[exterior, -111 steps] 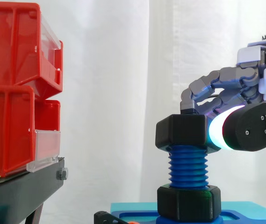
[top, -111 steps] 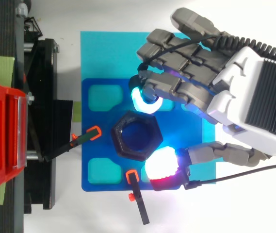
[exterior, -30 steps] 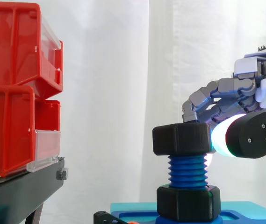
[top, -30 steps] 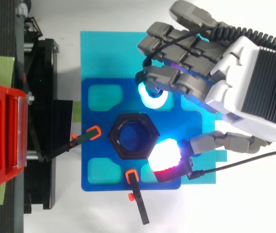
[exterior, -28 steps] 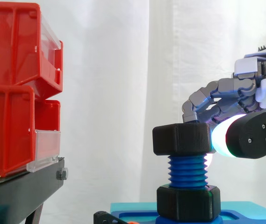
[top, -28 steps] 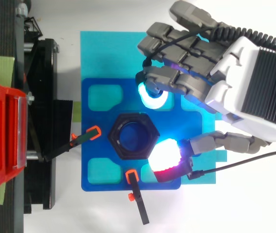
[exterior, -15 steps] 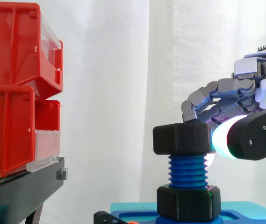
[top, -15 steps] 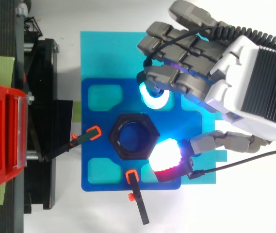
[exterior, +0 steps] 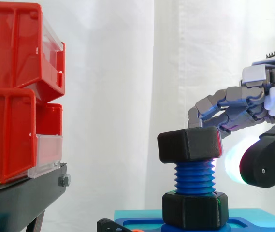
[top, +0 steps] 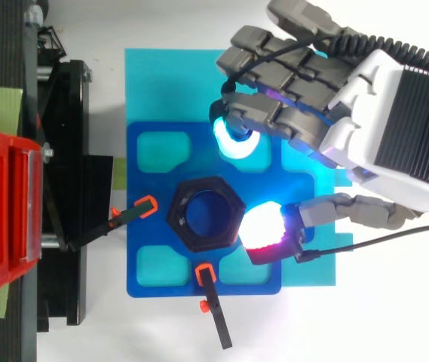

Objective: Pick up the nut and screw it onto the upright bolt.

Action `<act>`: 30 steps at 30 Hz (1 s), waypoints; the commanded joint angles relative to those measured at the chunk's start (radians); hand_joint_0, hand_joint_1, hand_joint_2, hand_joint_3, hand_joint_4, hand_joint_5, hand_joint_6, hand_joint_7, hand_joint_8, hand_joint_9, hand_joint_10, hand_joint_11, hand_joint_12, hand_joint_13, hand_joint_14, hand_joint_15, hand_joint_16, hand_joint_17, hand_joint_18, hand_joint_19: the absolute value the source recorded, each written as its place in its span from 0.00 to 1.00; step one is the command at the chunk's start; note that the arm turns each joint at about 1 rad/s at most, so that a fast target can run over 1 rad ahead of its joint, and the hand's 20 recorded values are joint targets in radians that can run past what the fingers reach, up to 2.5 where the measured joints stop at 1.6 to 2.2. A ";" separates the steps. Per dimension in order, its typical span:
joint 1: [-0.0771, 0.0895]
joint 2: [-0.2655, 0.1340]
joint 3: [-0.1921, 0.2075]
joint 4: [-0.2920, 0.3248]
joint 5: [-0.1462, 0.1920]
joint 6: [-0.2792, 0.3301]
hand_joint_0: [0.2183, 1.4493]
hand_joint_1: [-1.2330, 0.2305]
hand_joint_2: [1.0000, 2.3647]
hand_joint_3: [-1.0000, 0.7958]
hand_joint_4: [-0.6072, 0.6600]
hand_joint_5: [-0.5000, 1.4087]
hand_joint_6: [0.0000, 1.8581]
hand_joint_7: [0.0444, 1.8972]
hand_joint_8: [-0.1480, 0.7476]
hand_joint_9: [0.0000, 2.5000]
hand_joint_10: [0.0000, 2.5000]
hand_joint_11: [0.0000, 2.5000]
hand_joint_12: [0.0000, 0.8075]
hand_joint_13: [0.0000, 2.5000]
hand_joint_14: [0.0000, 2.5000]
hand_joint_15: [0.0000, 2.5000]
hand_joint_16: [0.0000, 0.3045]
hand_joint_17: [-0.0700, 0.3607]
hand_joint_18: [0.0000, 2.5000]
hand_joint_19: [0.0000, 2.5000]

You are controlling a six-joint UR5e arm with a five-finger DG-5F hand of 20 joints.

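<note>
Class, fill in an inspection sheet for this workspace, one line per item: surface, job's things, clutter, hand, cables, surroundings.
surface: blue plate lying on a cyan mat.
job's things: black nut sits atop the upright blue bolt, threads bare below it; second black nut at its foot.
clutter: orange-tipped black clamps at the plate's left and lower edges.
hand: hand beside the nut, fingers curled, holding nothing.
cables: black cables along the hand, trailing off to the right.
surroundings: red bins on a black stand; white curtain behind.
</note>
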 commanded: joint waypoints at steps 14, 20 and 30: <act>-0.023 0.000 0.002 -0.044 -0.025 0.000 0.12 0.53 0.00 0.28 0.64 0.12 0.27 0.33 0.49 0.02 0.00 0.00 0.54 0.00 0.00 0.00 0.21 0.50 0.00 0.00; -0.026 0.000 0.044 -0.058 -0.045 0.000 0.12 0.57 0.00 0.28 0.64 0.11 0.27 0.32 0.48 0.01 0.00 0.00 0.54 0.00 0.00 0.00 0.21 0.49 0.00 0.00; -0.021 0.000 0.110 -0.110 -0.072 -0.002 0.13 0.62 0.00 0.28 0.64 0.12 0.27 0.32 0.48 0.01 0.00 0.00 0.54 0.00 0.00 0.00 0.21 0.49 0.00 0.00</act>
